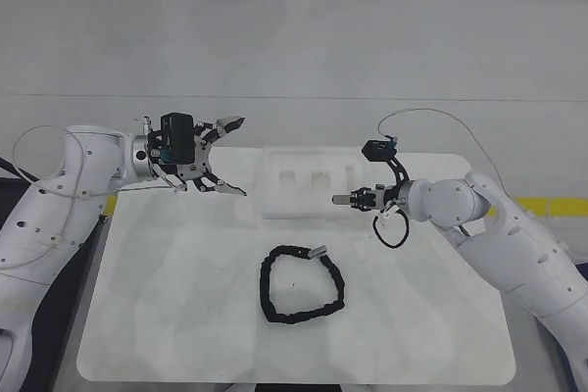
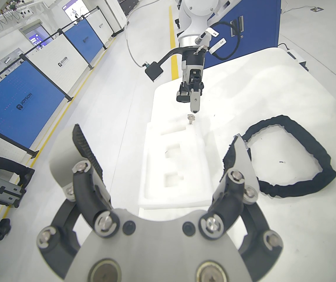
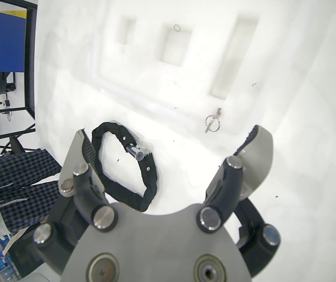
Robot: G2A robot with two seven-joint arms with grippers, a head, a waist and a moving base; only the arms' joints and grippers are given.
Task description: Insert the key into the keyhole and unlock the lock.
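**A:** Lock [image 1: 265, 286] job: walk me down from the big things.

**B:** The white table [image 1: 176, 294] carries it all. A foam tray [image 1: 304, 206] sits at its far side. The lock, a black chain loop, lies closed near the table's middle, well apart from both arms. Its metal cylinder [image 3: 135, 153] sticks out of the sleeve.

**A:** Arms?

**B:** The left gripper [image 1: 238, 157] hangs near the table's far left corner, fingers spread and holding nothing. The right gripper [image 3: 169, 134] hovers above the tray, also spread and empty.

**A:** And the key?

**B:** The key [image 3: 212, 121] stands upright in the tray's bare foam, just beside the long recess [image 3: 232, 57] and near the right gripper.

**A:** So nothing's picked up yet.

**B:** I'd say we're at the pick-up. Next, the right gripper needs to come down over the key and pinch its head, leaving the blade free for the keyhole. The key is thin and stands upright, so the fingers may slip off it or knock it over.
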